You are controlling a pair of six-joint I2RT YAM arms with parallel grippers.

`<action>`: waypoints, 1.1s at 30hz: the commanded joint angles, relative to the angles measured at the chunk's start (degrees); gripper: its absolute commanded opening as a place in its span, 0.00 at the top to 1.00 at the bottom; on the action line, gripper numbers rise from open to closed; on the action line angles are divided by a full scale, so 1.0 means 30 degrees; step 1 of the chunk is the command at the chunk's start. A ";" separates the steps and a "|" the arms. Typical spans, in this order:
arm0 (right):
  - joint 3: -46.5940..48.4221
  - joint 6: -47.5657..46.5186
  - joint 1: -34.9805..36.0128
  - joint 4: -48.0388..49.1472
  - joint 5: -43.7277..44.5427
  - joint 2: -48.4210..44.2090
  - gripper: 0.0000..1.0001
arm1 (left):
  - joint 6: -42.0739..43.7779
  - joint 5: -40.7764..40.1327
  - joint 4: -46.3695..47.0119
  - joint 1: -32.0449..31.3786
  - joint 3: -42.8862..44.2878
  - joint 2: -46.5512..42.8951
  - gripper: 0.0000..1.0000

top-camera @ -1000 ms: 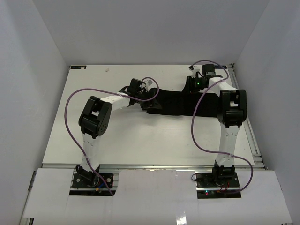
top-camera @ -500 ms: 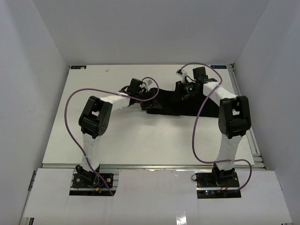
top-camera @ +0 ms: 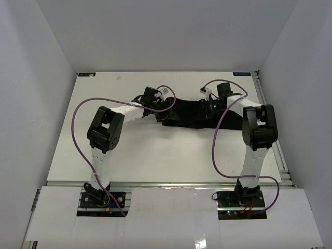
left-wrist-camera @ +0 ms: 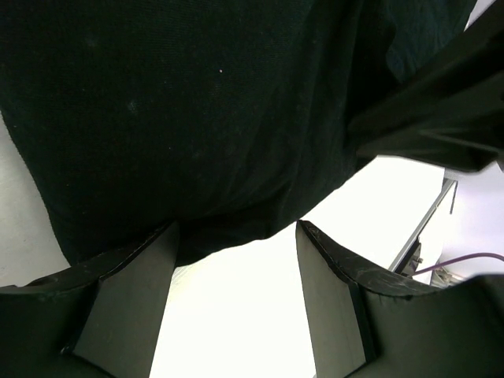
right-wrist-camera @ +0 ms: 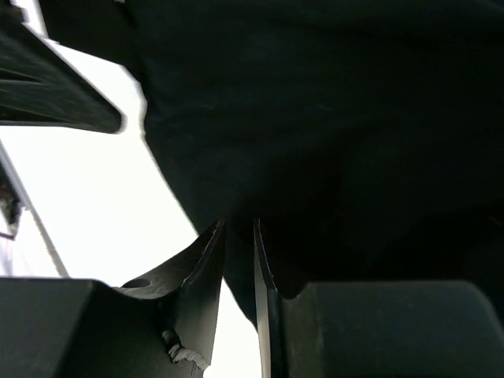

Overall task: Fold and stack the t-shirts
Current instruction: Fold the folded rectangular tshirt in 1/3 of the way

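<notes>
Plainly, the t-shirt (top-camera: 189,115), a soft matte black knit with no print, lies bunched in a long wrinkled band in the upper middle of the top view, on the smooth white table (top-camera: 155,155). The left gripper (left-wrist-camera: 236,236) is released, its flat wedge-shaped jaws spread wide at the shirt's curved edge. The right gripper (right-wrist-camera: 239,232) is slightly open over the cloth, holding nothing. A small blue sticker (top-camera: 241,74) at the table's upper right edge is too small to read.

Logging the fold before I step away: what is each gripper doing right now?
Left gripper: open, jaws wide at the edge of the t-shirt.
Right gripper: slightly open over the t-shirt, holding nothing.
</notes>
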 commanded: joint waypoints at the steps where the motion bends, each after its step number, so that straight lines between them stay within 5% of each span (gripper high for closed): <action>1: 0.0155 -0.1304 -0.0652 -0.1039 0.0849 0.0573 0.72 | 0.0159 -0.0504 -0.0723 -0.0074 -0.0183 -0.0486 0.27; 11: 0.2701 -0.6432 -0.1823 -0.5931 -0.3313 -0.2324 0.65 | -0.0221 -0.0299 -0.0605 -0.0074 0.0578 -0.1304 0.24; 20: 0.2883 -0.3565 -0.6304 -0.4592 0.5003 -0.3906 0.41 | -0.0661 -0.0707 -0.0548 0.0159 0.2074 -0.4525 0.12; 24: 0.1887 -0.3795 -0.7857 -0.3417 0.6765 -0.4377 0.00 | -0.0602 -0.1731 0.0037 0.1008 0.1198 -0.6545 0.03; 33: 0.3992 -0.6314 -0.9969 -0.3708 0.7763 -0.1216 0.00 | -0.3210 -0.1062 0.3113 0.5927 -0.4602 -1.1001 0.02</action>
